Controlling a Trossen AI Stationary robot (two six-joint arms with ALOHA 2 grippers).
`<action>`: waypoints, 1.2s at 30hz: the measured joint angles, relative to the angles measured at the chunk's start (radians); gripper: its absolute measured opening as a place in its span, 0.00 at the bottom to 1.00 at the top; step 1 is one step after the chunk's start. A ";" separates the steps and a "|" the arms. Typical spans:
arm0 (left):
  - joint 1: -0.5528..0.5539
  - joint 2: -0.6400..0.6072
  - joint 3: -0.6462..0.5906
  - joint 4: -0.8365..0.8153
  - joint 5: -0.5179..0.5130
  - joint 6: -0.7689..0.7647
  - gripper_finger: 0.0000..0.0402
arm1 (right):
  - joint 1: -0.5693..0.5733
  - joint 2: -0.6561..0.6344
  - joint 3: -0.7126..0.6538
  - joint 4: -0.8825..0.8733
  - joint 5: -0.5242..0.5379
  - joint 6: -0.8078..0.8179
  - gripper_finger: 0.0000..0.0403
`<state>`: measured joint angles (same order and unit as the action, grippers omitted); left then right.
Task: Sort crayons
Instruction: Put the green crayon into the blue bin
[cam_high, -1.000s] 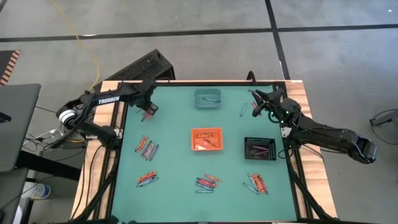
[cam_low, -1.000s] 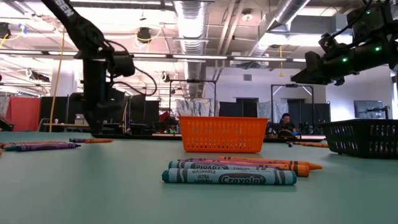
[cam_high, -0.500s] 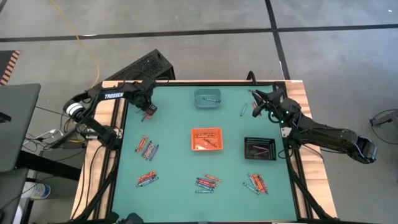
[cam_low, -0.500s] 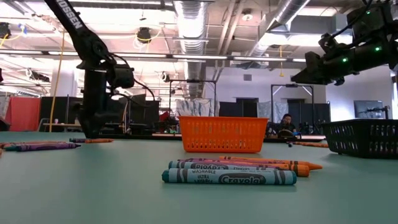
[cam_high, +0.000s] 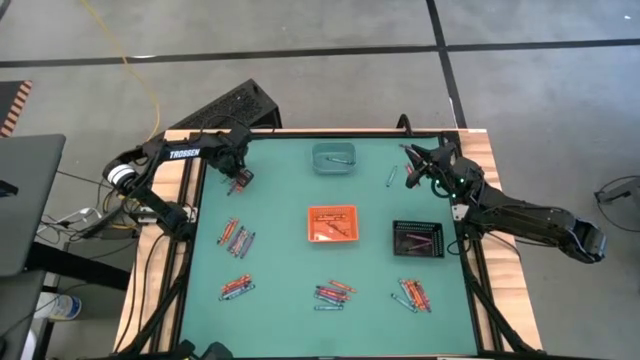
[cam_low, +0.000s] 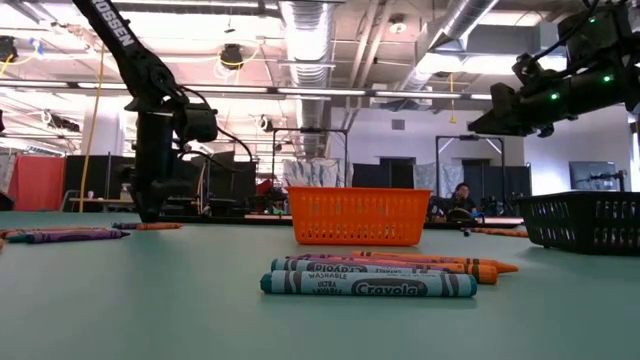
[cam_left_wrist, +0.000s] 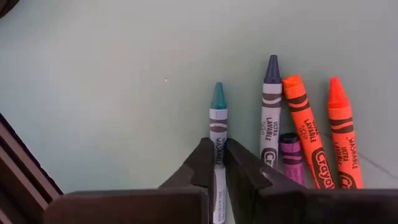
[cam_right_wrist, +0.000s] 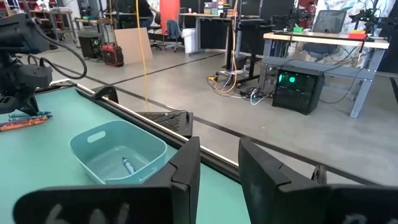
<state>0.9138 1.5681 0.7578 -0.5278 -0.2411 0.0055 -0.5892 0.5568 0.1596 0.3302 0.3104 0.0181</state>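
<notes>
My left gripper (cam_left_wrist: 219, 149) is down at the table's far left, shut on a teal crayon (cam_left_wrist: 217, 118) at the edge of a small row of crayons. Beside it lie a purple (cam_left_wrist: 270, 118), a pink (cam_left_wrist: 290, 155) and two orange ones (cam_left_wrist: 308, 143). In the high view this gripper (cam_high: 238, 178) stands over that row. My right gripper (cam_right_wrist: 219, 152) hovers open above the far right of the table (cam_high: 412, 172), touching nothing. More crayon piles (cam_high: 236, 237) (cam_high: 332, 293) (cam_high: 411, 294) lie flat on the mat. My left gripper pinches the teal crayon's paper-wrapped shaft (cam_left_wrist: 218, 134) between its two fingers, about halfway along its length. The fingers come from above and lie across the crayon. The crayon lies flat beside the others, its tip pointing away from the wrist.
A teal tray (cam_high: 333, 158) with one crayon (cam_right_wrist: 127, 165) stands at the far middle, an orange tray (cam_high: 332, 223) at the centre and a black tray (cam_high: 418, 239) to its right. A single crayon (cam_high: 391, 176) lies near my right gripper. Another pile (cam_high: 236, 287) lies near left.
My left gripper has moved down slightly at the row of crayons and closed.
</notes>
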 joint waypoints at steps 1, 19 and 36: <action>0.000 0.000 0.001 0.000 -0.001 0.000 0.03 | 0.000 0.000 0.000 0.000 0.000 0.000 0.27; -0.118 0.005 0.251 0.263 0.229 -0.026 0.04 | 0.000 0.000 0.000 0.001 0.000 -0.001 0.27; -0.325 0.244 0.381 0.765 0.438 0.122 0.04 | 0.000 0.000 0.000 0.003 0.001 -0.003 0.27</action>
<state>0.5891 1.8118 1.1388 0.2368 0.1967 0.1271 -0.5896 0.5568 0.1596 0.3333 0.3111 0.0154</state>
